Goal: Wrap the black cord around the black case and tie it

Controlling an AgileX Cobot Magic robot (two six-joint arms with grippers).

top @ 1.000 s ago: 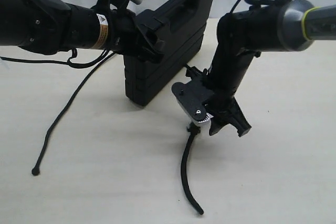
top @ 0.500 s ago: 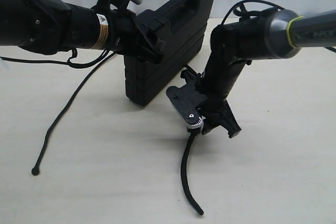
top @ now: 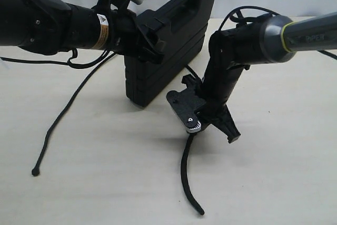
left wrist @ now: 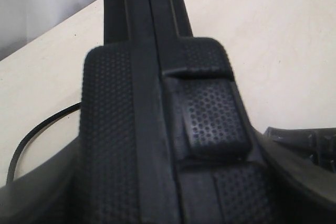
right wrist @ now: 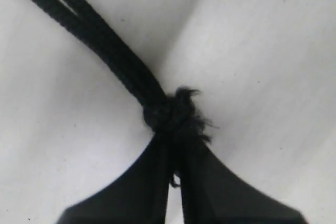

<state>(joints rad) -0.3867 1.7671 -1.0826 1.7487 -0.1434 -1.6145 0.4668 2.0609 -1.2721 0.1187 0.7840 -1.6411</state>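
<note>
The black case (top: 176, 35) stands tilted on one edge on the table, with my left gripper (top: 150, 40) shut on its near end. In the left wrist view its dimpled plastic (left wrist: 157, 129) fills the space between the jaws. The black cord (top: 63, 114) runs from a knotted end at the front left up behind the case. Its other stretch (top: 184, 172) hangs from my right gripper (top: 200, 128) down onto the table. In the right wrist view that gripper (right wrist: 176, 150) is shut on the cord's frayed knot (right wrist: 170, 114), and two strands (right wrist: 113, 56) lead away from it.
The cream table (top: 105, 183) lies under everything. The thick left arm (top: 47, 22) reaches in from the left edge, with a thin robot cable (top: 79, 64) looped beneath it. The right arm (top: 295, 32) comes in from the right edge.
My right gripper has moved a little left, toward the case, and closed on the cord's knot. The left gripper and the case have not moved.
</note>
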